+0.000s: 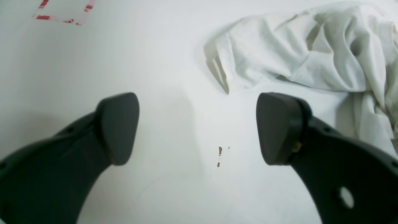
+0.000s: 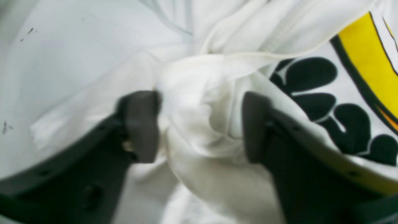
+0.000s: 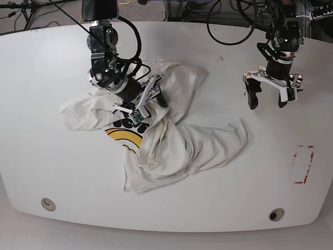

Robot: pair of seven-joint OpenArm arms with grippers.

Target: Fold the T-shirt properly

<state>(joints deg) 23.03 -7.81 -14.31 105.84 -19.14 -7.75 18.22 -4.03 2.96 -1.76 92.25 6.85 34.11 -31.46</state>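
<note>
We judge the work to be at its opening step, gathering a hold on the T-shirt (image 3: 171,140), which lies crumpled in a loose heap on the white table (image 3: 47,156), left of the table's middle in the base view, with nothing about it yet flat or squared; the right gripper (image 2: 199,124) is down in the heap, its two pads on either side of a bunched ridge of off-white cloth, the left pad touching the fabric and the right one at its edge, so the jaws stand partly closed around the fold, though we cannot say the pinch is firm; the black lettering (image 2: 314,93) and the yellow band of the print (image 2: 363,53) lie just beside that ridge; the left gripper (image 1: 197,127) hangs over bare table, well apart from the T-shirt's hem, its jaws spread wide and holding nothing; small brown specks (image 1: 219,155) mark the table beneath it, and a red tape outline (image 3: 303,164) sits near the table's far edge from the heap. The next move, as we read it, calls for a secure grip and a lift or drag that opens the heap out, with the left gripper brought over to a second edge; which part of the garment the ridge belongs to, collar, sleeve or hem, we cannot tell, since the right wrist view is blurred and the folds bury the sleeves, the neckline and most of the round print.
</note>
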